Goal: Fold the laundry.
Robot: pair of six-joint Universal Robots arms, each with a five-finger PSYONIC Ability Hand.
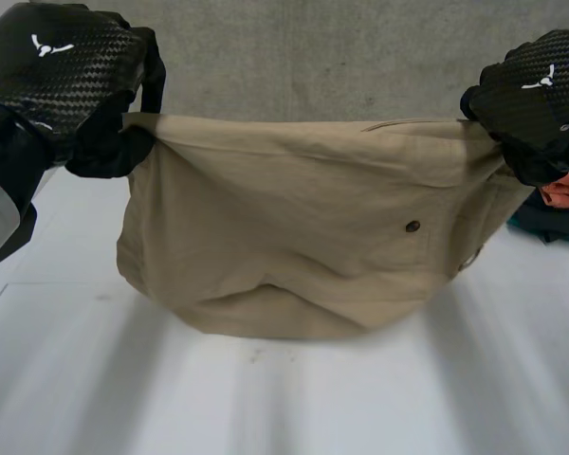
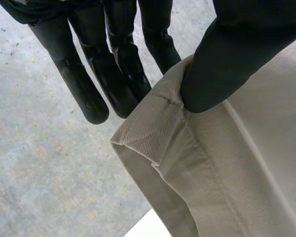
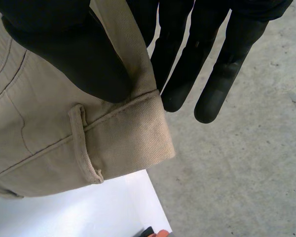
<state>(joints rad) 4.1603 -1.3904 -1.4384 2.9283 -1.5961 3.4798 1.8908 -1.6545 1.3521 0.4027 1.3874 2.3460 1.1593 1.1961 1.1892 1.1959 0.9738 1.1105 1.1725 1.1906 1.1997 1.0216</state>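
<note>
Over surface (image 1: 284,403) — trousers (image 1: 294,227) stretched crosswise; left robot hand (image 1: 71,71) and right robot hand (image 1: 539,95) each pinch one top corner.

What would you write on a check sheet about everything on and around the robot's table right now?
Surface: white table, smooth, with cloth lying on it.
Job's things: beige trousers, top edge held up between both hands, lower part hanging above the table.
Clutter: orange and dark-green clothes beside the right hand.
Hands: left hand pinches one leg-hem corner; right hand pinches a waistband corner, near a belt loop.
Cables: nothing seen.
Surroundings: grey concrete beyond the table.
</note>
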